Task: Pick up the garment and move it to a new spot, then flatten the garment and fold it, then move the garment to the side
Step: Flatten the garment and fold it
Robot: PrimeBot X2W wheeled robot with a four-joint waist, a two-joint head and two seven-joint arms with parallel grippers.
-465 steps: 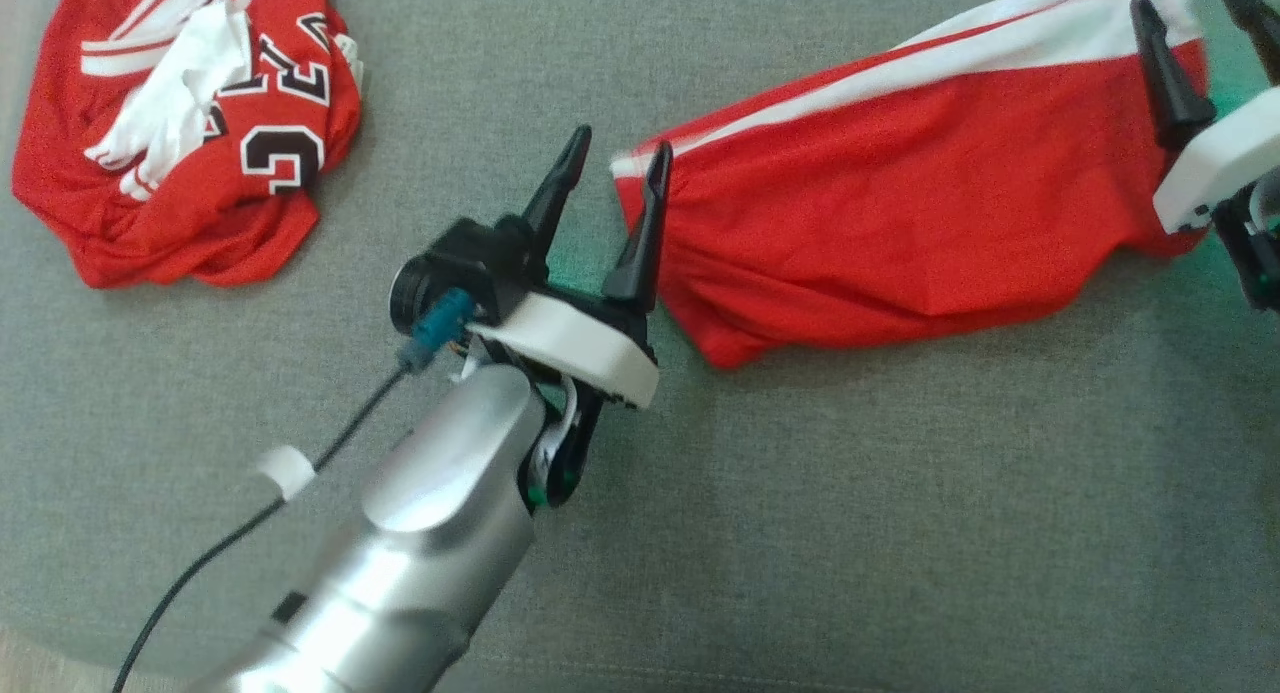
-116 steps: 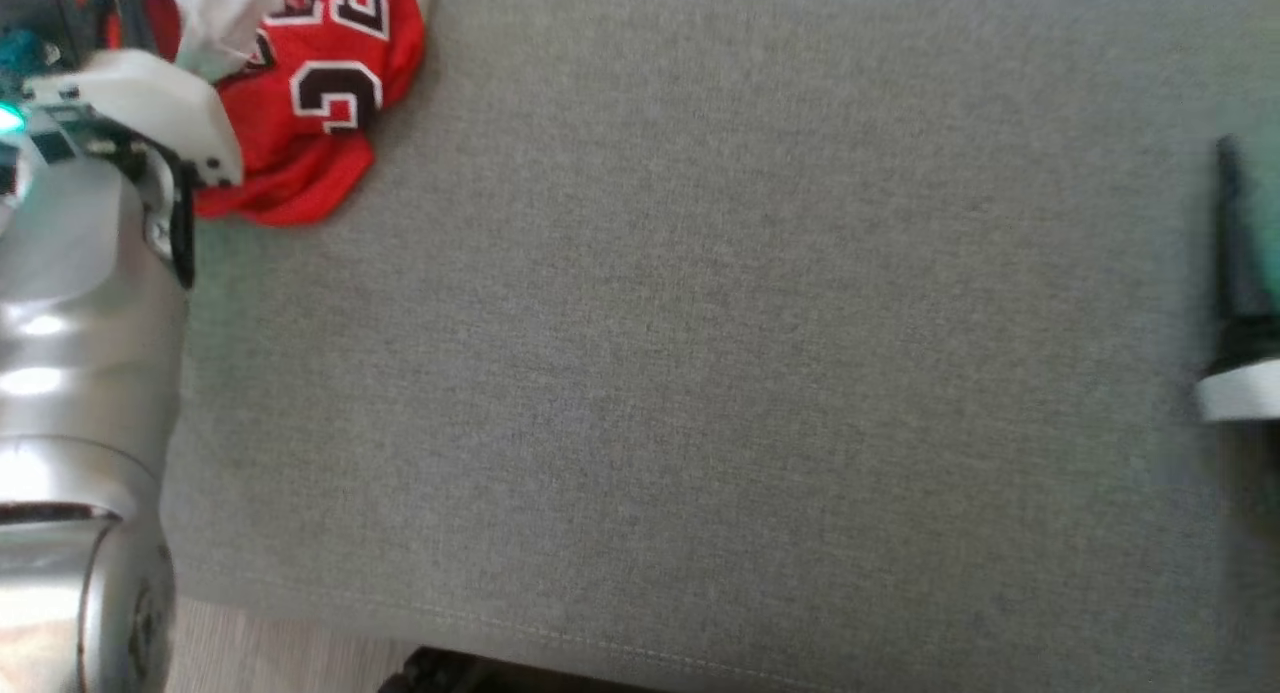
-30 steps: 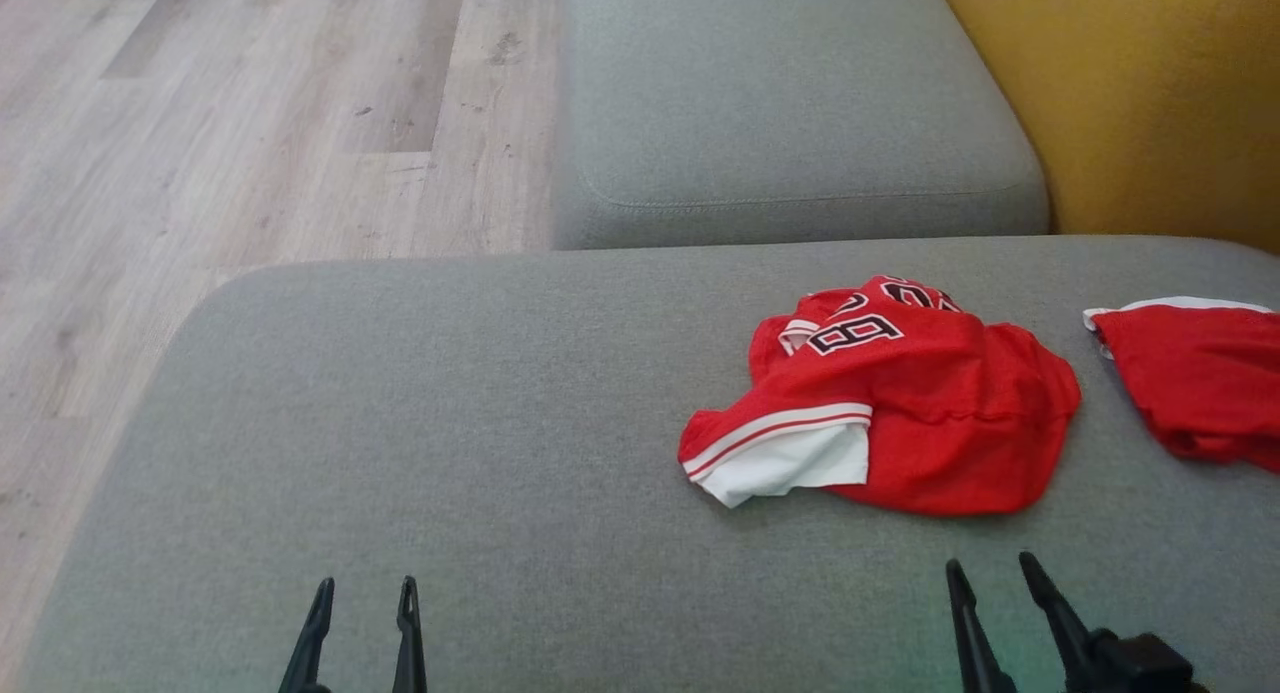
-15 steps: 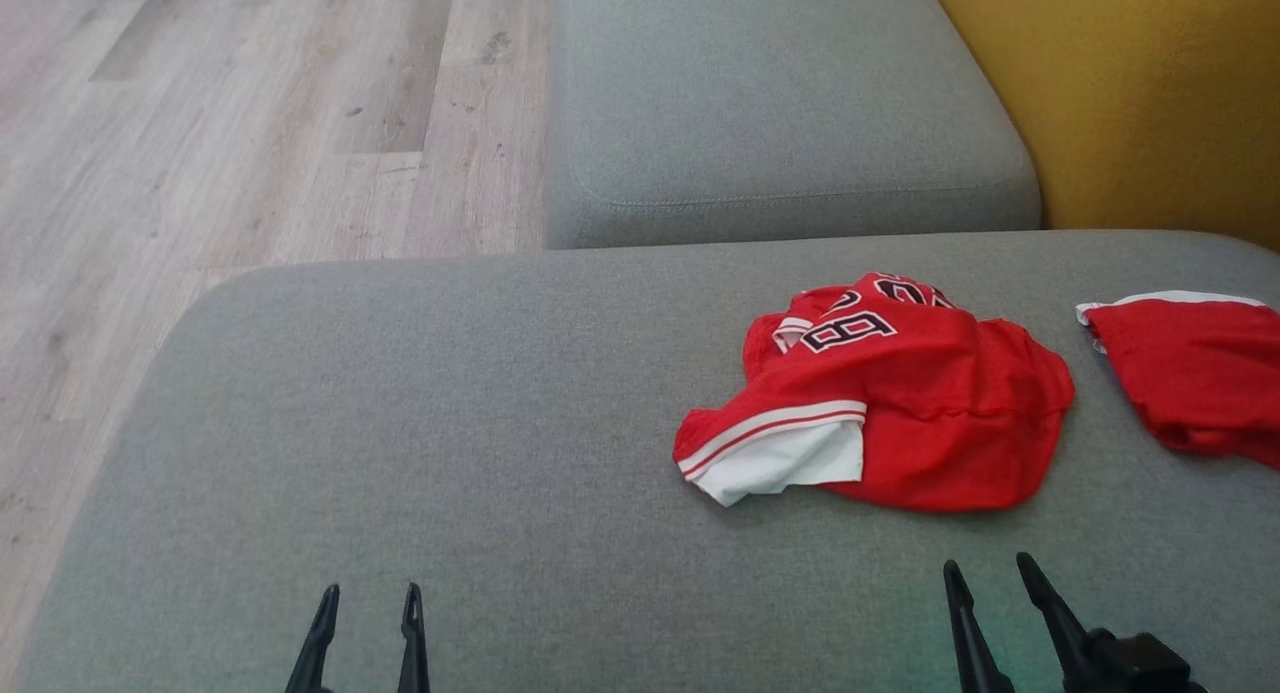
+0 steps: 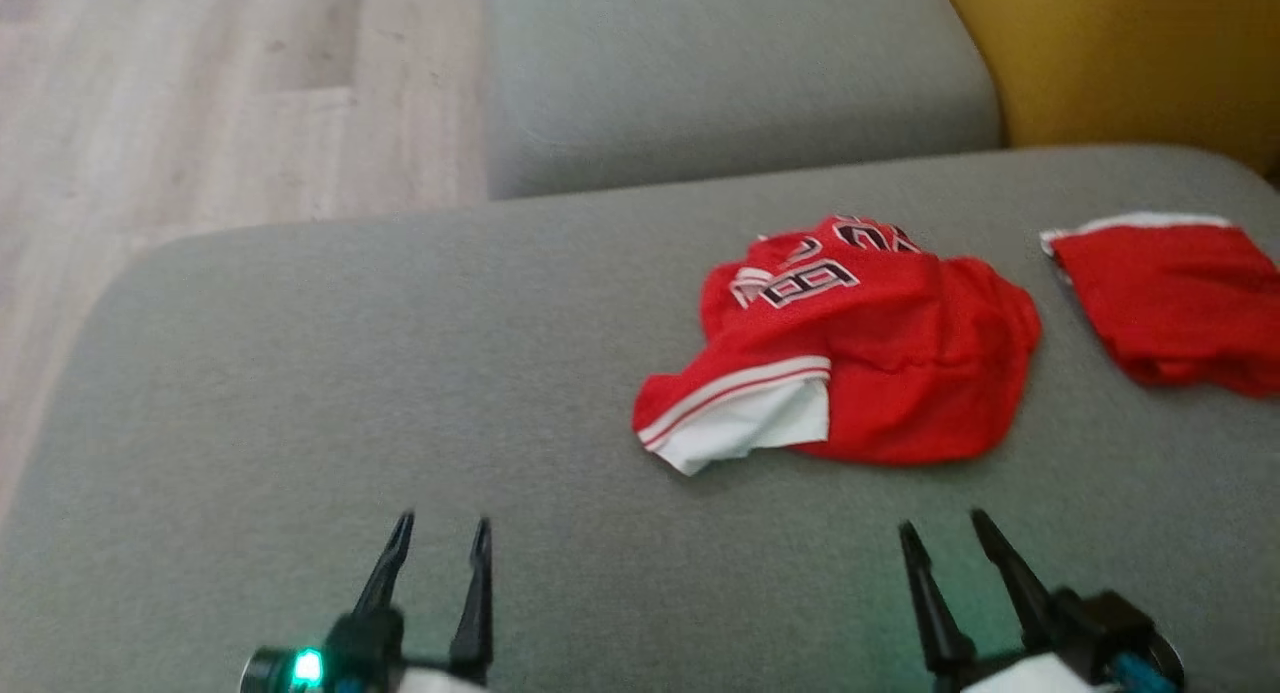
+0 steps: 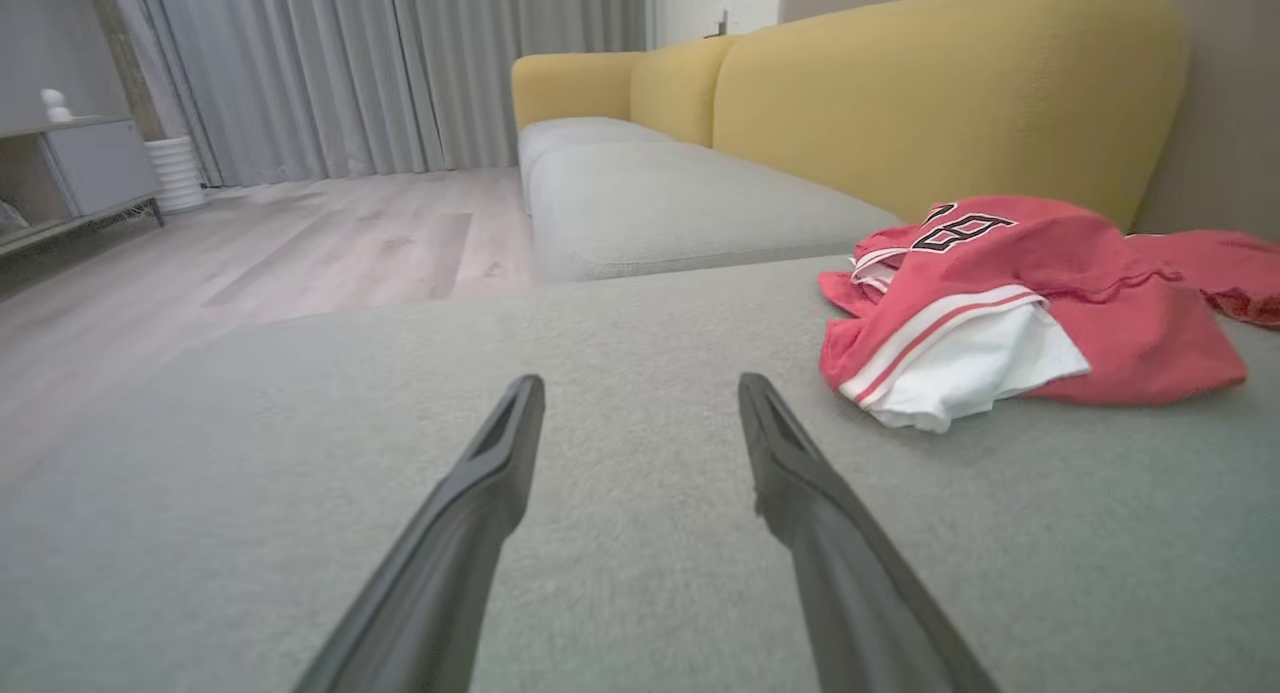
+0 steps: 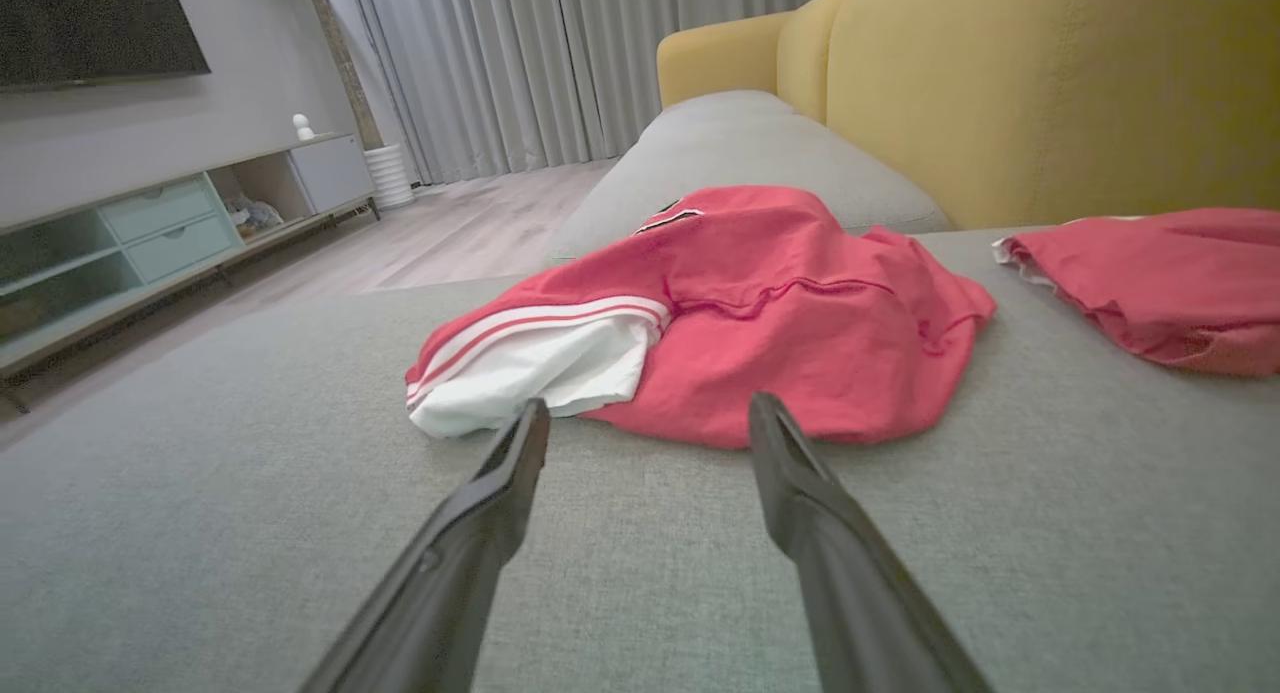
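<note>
A crumpled red garment (image 5: pixel 880 353) with black-and-white numbers and a white, red-striped hem lies in a heap on the grey sofa seat (image 5: pixel 350 373). It also lies ahead and to the right in the left wrist view (image 6: pixel 1050 303) and straight ahead in the right wrist view (image 7: pixel 760 323). My left gripper (image 5: pixel 440 533) is open over bare seat, well left of the heap, holding nothing (image 6: pixel 640 388). Just short of the heap's near edge, my right gripper (image 5: pixel 945 533) is also open and empty (image 7: pixel 650 408).
A second red garment (image 5: pixel 1170 303), folded flat, lies at the seat's right edge (image 7: pixel 1170 273). Behind it rises the yellow sofa back (image 5: pixel 1130 53), with another grey cushion (image 5: pixel 720 73) beyond. Wooden floor (image 5: pixel 200 103) lies to the left, with a TV cabinet (image 7: pixel 150 233) further off.
The head camera has tilted down and shifted, so the whole scene sits higher and further left in the picture and more of both grippers shows. Both garments lie as before.
</note>
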